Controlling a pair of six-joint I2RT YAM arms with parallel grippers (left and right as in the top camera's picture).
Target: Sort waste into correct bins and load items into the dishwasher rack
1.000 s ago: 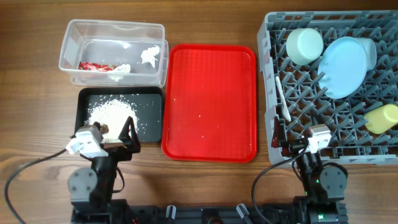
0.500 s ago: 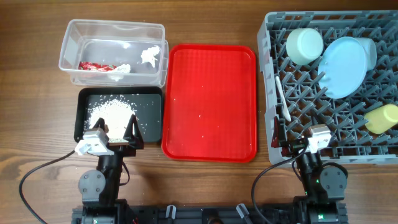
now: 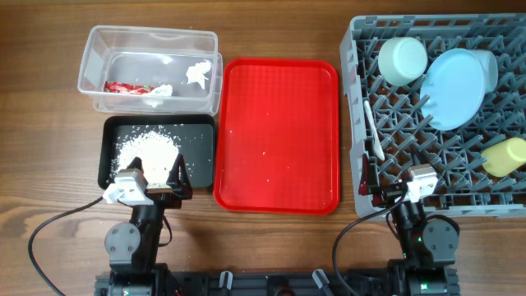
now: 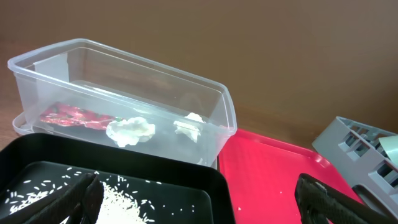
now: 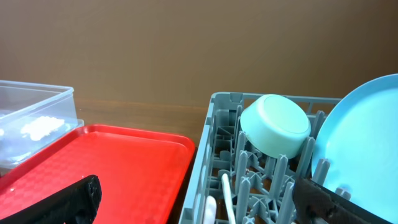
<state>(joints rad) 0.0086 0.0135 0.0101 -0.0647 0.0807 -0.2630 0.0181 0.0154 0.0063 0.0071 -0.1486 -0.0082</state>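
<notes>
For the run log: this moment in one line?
left gripper open at black tray; right gripper open by rack; wrapper, tissue in tub; rice in black tray; plate, bowl, cup racked

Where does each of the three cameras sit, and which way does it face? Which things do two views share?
Overhead: above the table, looking straight down at tub, black tray, red tray, rack; left gripper, right gripper at bottom.
Left wrist: low over black tray, facing tub; its open fingers below.
Right wrist: low at rack's near edge, facing along it; its open fingers below.
Shared: both wrist views show red tray and tub.
</notes>
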